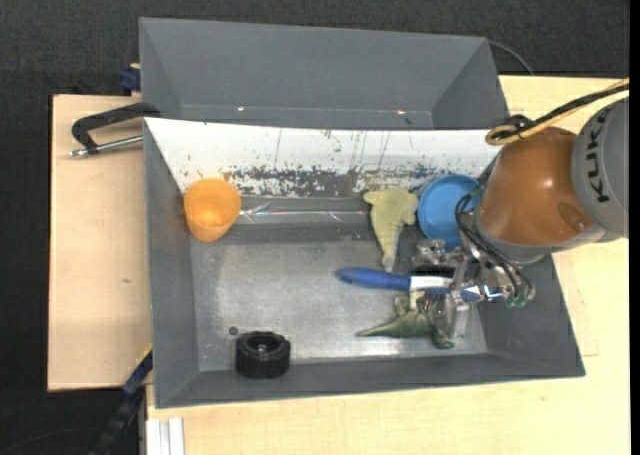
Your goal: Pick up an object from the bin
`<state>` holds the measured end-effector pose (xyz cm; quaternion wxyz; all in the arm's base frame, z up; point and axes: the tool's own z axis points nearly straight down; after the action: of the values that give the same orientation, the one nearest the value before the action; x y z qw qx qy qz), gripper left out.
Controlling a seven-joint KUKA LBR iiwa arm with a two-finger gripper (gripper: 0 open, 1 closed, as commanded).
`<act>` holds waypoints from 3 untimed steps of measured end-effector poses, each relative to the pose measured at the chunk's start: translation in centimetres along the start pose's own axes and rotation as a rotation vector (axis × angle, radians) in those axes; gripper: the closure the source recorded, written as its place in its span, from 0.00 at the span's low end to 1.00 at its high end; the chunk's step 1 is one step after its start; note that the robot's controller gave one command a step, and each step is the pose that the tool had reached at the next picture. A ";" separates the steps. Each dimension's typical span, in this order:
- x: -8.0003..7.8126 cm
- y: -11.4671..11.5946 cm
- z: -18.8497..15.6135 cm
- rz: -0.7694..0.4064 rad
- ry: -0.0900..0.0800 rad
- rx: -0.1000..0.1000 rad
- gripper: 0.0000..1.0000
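The gripper (452, 295) sat low at the front-right of the grey metal bin (168, 273), over a green plastic toy lizard (405, 323), w/ a blue-and-white stick-shaped brush (380, 280) just beside it. Couldn't tell if the tool was apart or closed. Risk, imo: it could snag both things at once, or nip just the lizard's thin edge & drop it.

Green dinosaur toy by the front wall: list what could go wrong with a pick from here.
The gripper hangs where the green dinosaur toy meets the end of the blue pen, so it may catch both or neither. The toy lies near the bin's front wall and could wedge there. The blue cup beside the arm may be knocked.
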<state>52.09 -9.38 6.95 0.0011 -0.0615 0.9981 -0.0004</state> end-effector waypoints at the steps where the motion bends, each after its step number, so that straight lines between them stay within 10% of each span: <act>1: -0.1 0.0 -0.1 -0.001 0.000 0.000 0.00; 2: -0.2 0.0 -0.2 -0.002 -0.001 0.000 0.00; 3: -0.4 -0.1 -0.5 -0.001 -0.008 0.003 1.00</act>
<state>52.54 -9.41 7.41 0.0051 -0.0621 0.9981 -0.0016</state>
